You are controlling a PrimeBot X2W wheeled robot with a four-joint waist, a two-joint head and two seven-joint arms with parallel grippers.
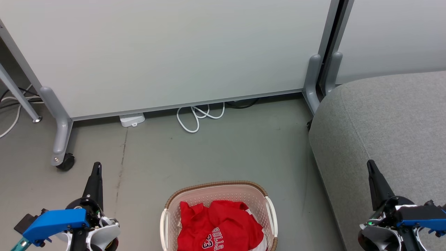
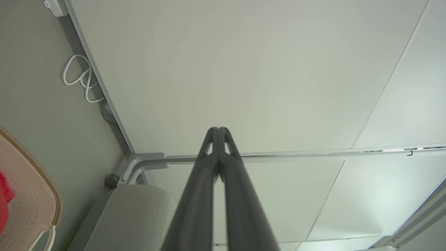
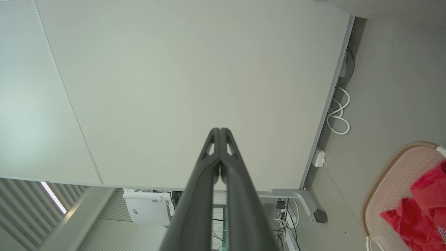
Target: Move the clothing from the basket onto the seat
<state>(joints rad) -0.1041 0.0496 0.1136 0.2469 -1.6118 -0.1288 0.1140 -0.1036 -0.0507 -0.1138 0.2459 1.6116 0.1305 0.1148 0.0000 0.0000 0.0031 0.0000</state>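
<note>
Judging the first pick not yet begun, we hold the left pincer [image 1: 97,166] and right pincer [image 1: 370,164] closed, empty; next we open both on either side of the basket [image 1: 216,183] for the clothing [image 1: 217,226].

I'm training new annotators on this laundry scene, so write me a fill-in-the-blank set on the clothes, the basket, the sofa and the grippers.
1. The white lettering on the red garment in the laundry basket reads ____.
2. The grey sofa seat stands on the robot's ____ side of the basket.
3. The jaws of the left gripper and the right gripper are both ____.

Missing words: BULLS; right; shut.
</note>
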